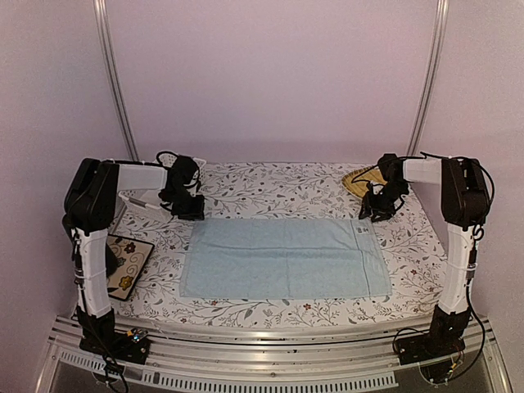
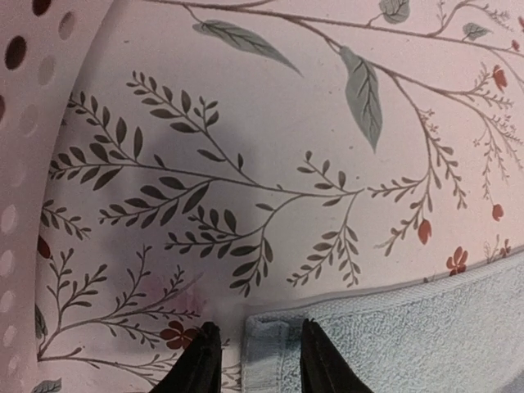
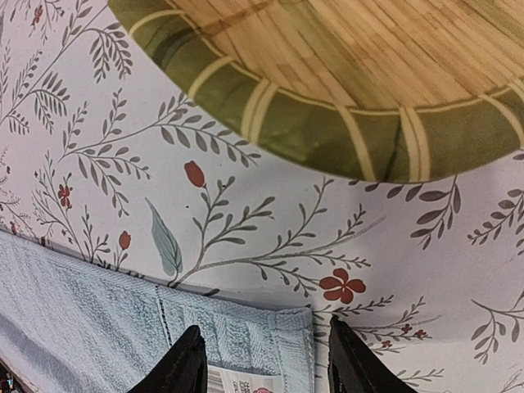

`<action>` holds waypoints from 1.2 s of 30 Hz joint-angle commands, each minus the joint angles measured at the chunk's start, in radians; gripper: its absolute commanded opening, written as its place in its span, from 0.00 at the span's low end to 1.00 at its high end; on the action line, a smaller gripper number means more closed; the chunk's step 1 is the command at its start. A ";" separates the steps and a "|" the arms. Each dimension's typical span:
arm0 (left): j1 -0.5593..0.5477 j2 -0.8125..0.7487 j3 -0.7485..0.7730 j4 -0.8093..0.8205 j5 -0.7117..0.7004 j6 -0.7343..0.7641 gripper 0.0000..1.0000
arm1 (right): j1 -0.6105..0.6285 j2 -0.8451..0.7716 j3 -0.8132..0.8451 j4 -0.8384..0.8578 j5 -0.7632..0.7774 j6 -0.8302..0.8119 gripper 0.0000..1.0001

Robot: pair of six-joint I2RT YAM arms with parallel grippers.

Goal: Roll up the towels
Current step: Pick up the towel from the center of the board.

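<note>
OK, pale light-blue rectangular terry towel [image 1: 282, 258] lies spread flat in the middle of the table [image 1: 278, 192], which is covered with a white cloth printed with leaves and small red flowers. The towel's long edges run left to right and it is not rolled at all. Only 1 towel is in view. Left claw [image 1: 190, 209] is down at the towel's far-left corner. In the left wrist view its 2 black fingers [image 2: 205, 360] straddle the corner hem, 1 over bare tablecloth just beside the towel edge and 1 over the terry. There is a gap between them, and they are not pinching the hem, just around it. Right claw [image 1: 378, 214] is down at the far-right corner. In the right wrist view its 2 fingers [image 3: 184, 364] stand wide apart with the corner lying flat between them, so it is released and not grasping. A small white printed label [image 3: 237, 381] sits on that corner. Round woven yellow bamboo mat with a green rim [image 3: 327, 82] lies just beyond the right claw, near the towel but apart from it. White perforated plastic wall [image 2: 24, 123] runs along the left edge of the left wrist view. Square floral-patterned tile [image 1: 127, 266] sits at the table's left edge, apart from the towel.
</note>
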 commanded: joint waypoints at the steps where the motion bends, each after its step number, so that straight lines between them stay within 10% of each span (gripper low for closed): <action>1: 0.048 -0.046 -0.051 0.037 0.060 0.000 0.36 | 0.001 0.000 0.016 -0.013 -0.029 -0.008 0.51; 19: 0.064 -0.023 -0.115 0.107 0.254 0.002 0.28 | -0.050 -0.043 0.022 -0.018 -0.028 -0.016 0.53; 36: 0.066 -0.044 -0.135 0.140 0.223 -0.012 0.00 | -0.059 -0.001 0.009 -0.005 -0.072 -0.005 0.53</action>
